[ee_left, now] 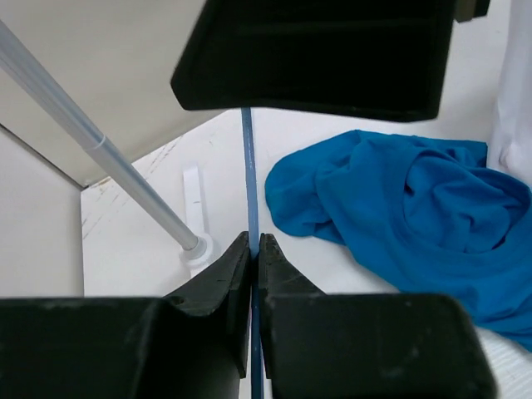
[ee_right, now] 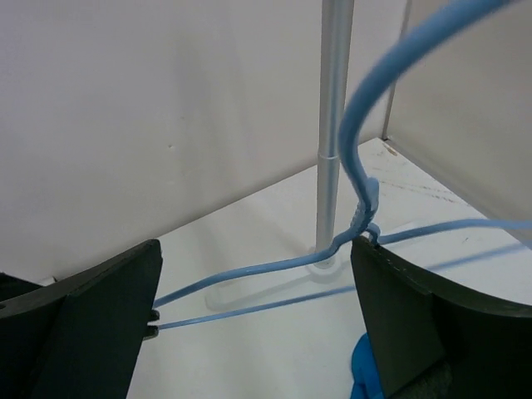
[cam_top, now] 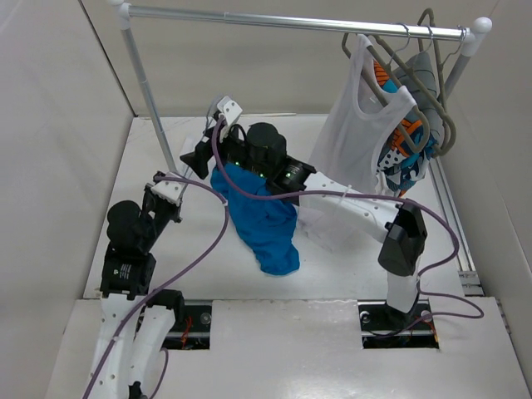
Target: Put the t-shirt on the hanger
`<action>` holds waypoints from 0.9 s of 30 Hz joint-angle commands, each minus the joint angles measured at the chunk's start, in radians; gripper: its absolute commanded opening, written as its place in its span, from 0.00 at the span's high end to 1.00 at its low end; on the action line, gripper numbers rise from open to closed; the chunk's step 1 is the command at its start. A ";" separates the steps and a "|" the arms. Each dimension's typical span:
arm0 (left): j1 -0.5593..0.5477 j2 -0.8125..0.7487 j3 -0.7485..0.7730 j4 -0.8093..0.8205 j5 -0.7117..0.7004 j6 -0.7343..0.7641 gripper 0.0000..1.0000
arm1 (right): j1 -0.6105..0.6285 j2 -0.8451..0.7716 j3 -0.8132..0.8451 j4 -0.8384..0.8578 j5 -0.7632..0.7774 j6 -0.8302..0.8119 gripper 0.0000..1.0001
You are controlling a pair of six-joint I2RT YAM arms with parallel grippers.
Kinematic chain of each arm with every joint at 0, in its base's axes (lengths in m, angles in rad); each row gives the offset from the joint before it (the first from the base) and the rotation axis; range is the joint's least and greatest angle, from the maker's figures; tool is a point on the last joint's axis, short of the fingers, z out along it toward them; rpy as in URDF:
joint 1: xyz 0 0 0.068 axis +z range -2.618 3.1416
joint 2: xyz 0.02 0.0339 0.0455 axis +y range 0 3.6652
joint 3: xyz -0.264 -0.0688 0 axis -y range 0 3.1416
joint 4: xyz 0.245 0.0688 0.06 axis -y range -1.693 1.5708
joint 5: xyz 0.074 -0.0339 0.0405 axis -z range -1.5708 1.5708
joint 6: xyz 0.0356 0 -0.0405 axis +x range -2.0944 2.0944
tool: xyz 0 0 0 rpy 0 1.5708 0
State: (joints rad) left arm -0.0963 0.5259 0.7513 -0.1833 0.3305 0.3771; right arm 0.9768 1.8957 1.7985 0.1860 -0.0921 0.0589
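Note:
The bright blue t-shirt lies crumpled on the white table between the arms; it also shows in the left wrist view and at the lower edge of the right wrist view. The pale-blue wire hanger runs straight through my left gripper, which is shut on the wire. My right gripper is open wide, and the hanger spans the gap with its twisted neck right by the right finger. In the top view both grippers, left and right, meet just left of the shirt's far end; the hanger is barely visible there.
A clothes rack stands at the back, its left pole close to the grippers and also in the wrist views. On its rail at the right hang a white tank top, a patterned garment and grey hangers. Walls enclose the table.

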 commanded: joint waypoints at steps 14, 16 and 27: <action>0.001 -0.081 -0.047 0.025 0.145 0.066 1.00 | -0.013 0.062 -0.093 0.147 -0.044 0.298 0.84; 0.001 -0.110 -0.056 0.025 0.179 0.066 1.00 | -0.024 0.062 -0.126 0.147 -0.054 0.308 1.00; 0.001 -0.150 -0.066 0.025 0.415 0.027 0.26 | -0.128 0.002 -0.271 0.171 -0.257 0.190 1.00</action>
State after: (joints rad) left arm -0.0910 0.3611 0.6613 -0.2039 0.6483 0.4320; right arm 0.8787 1.9362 1.5330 0.3038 -0.2577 0.3389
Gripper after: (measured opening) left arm 0.674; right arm 0.076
